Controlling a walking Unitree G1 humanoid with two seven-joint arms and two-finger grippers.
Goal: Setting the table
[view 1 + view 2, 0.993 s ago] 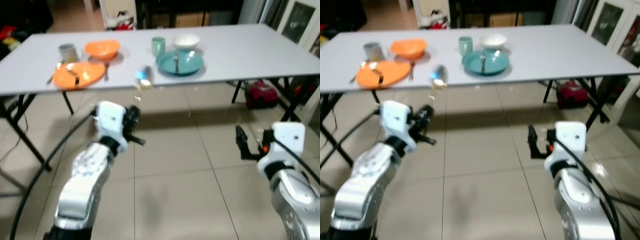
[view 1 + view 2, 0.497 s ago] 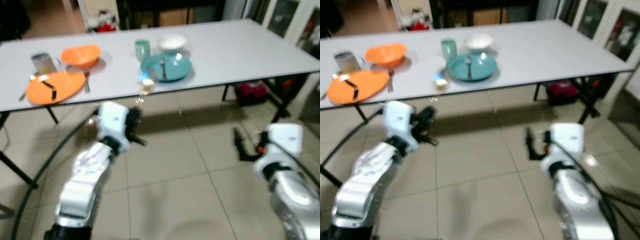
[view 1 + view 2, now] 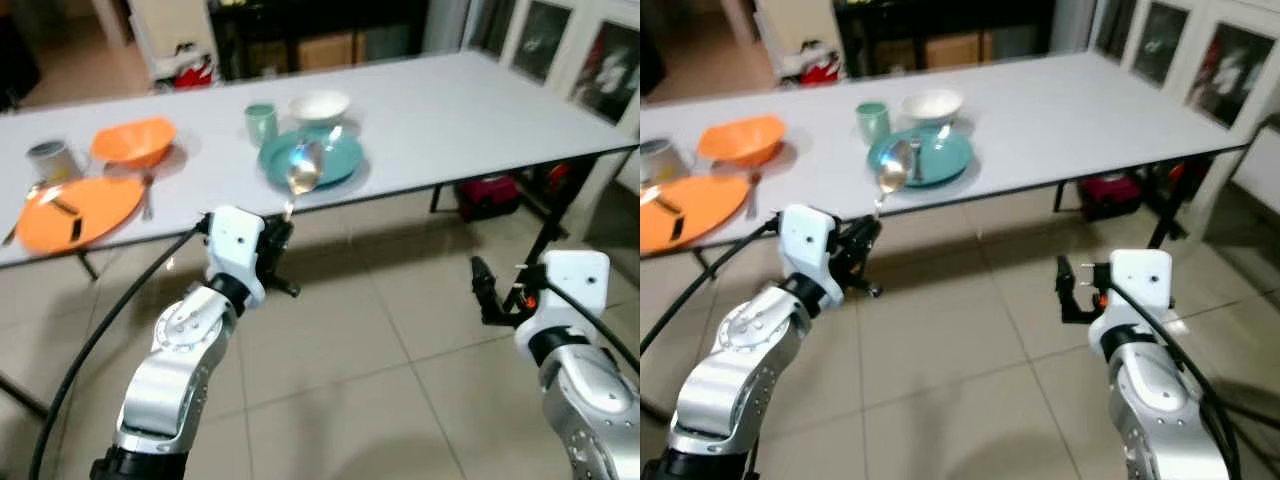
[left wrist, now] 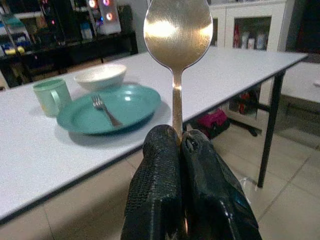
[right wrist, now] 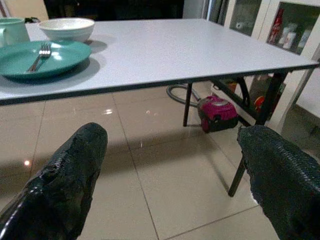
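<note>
Left gripper (image 4: 179, 142) pinches a spoon (image 4: 177, 30), handle end hidden between fingers. Right gripper (image 5: 170, 165) gapes wide, empty, at 4 o'clock.

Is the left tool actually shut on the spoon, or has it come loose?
Shut on it. The left tool has both black fingers pressed together around the handle of the spoon, which stands upright with its bowl above the fingertips.

No text, label, brand, number or sign is readable in these pictures; the small things on the far shelves are too blurred.
</note>
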